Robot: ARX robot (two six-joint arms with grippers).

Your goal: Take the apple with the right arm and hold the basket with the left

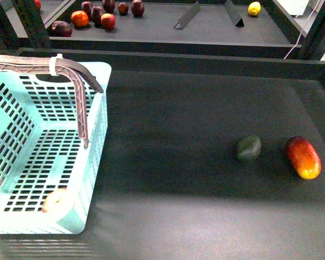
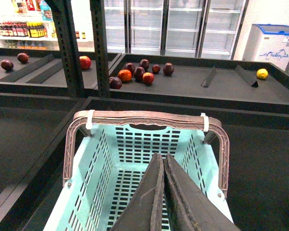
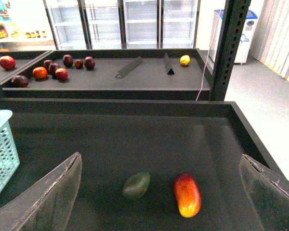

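Apple point(image 1: 58, 202) in basket point(image 1: 95, 162) near corner; left jaws point(image 2: 163, 163) pressed together, right jaws point(image 3: 164, 192) spread.

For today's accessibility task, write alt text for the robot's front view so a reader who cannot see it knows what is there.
A pale mint-green basket with brown swing handles sits at the left of a dark tray, with a red-and-yellow apple lying in its near corner. To the right, a small dark green fruit and an elongated red-and-yellow fruit lie apart on the tray. No arm is in view.
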